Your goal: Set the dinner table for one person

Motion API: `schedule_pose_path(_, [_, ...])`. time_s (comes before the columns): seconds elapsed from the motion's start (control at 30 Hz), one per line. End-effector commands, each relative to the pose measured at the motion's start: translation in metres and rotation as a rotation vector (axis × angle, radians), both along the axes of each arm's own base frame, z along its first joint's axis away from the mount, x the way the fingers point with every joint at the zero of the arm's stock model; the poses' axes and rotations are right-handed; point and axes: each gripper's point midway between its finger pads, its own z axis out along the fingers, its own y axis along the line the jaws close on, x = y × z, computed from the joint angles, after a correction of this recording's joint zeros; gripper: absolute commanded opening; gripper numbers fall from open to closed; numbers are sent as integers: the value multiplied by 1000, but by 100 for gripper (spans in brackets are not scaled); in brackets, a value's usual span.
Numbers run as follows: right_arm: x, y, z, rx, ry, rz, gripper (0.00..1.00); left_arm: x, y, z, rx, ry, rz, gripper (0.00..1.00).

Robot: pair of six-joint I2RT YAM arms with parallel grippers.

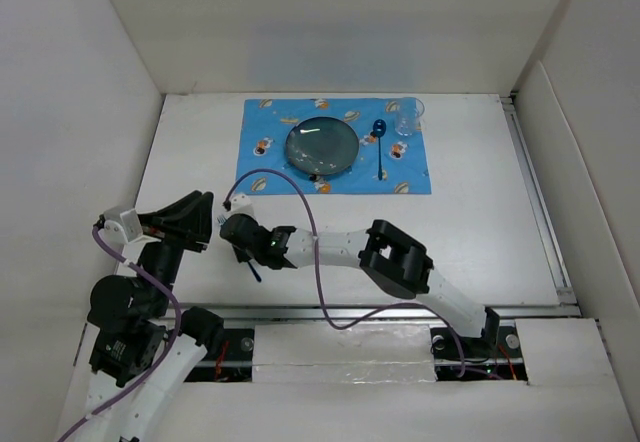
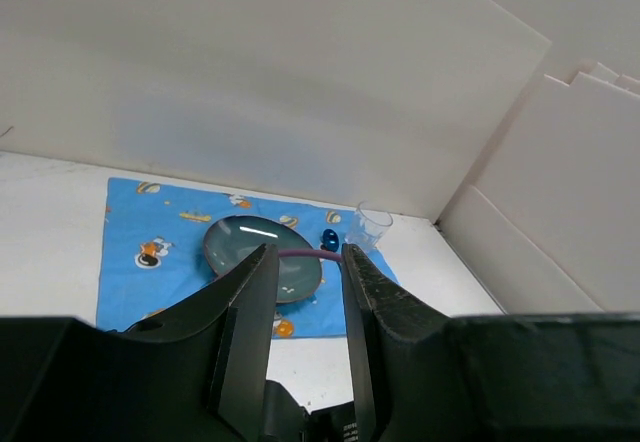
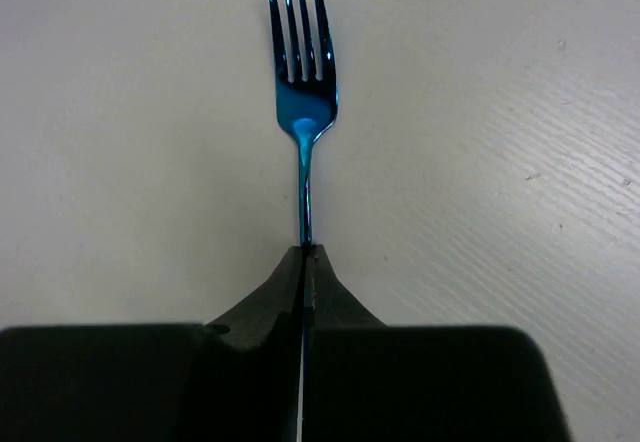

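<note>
My right gripper (image 3: 305,252) is shut on the handle of a shiny blue fork (image 3: 303,92), whose tines point away over the white dinner table (image 3: 500,162). From above, this gripper (image 1: 243,252) reaches across to the table's near left, with the fork (image 1: 254,272) sticking out below it. My left gripper (image 1: 197,212) is open and empty, raised beside it; its jaws (image 2: 305,257) stand apart. On the blue placemat (image 1: 270,122) lie a teal plate (image 1: 323,147), a blue spoon (image 1: 380,142) right of it and a clear glass (image 1: 408,115) at the far right corner.
White walls enclose the table (image 1: 480,222) on three sides. A purple cable (image 1: 300,197) arcs over the right arm. The left wrist view shows the placemat (image 2: 140,262), plate (image 2: 240,247), spoon (image 2: 330,241) and glass (image 2: 372,224) ahead.
</note>
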Motion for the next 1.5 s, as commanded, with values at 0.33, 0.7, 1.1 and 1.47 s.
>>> schedule_pose_path(0.33, [101,-34,125,209,-85,-234,0,-2,0,7,-15,-39,-7,29])
schedule_pose_path(0.7, [251,-68,143,429,-75,-495,0,6,-10,1,0,-10,-35,29])
schedule_pose_path(1.1, [279,-62,99,508,19,-474,0,7,-9,1,0,-6,-30,29])
schedule_pose_path(1.47, [295,-64,86,570,54,-485,0,8,-10,0,4,-3,-30,29])
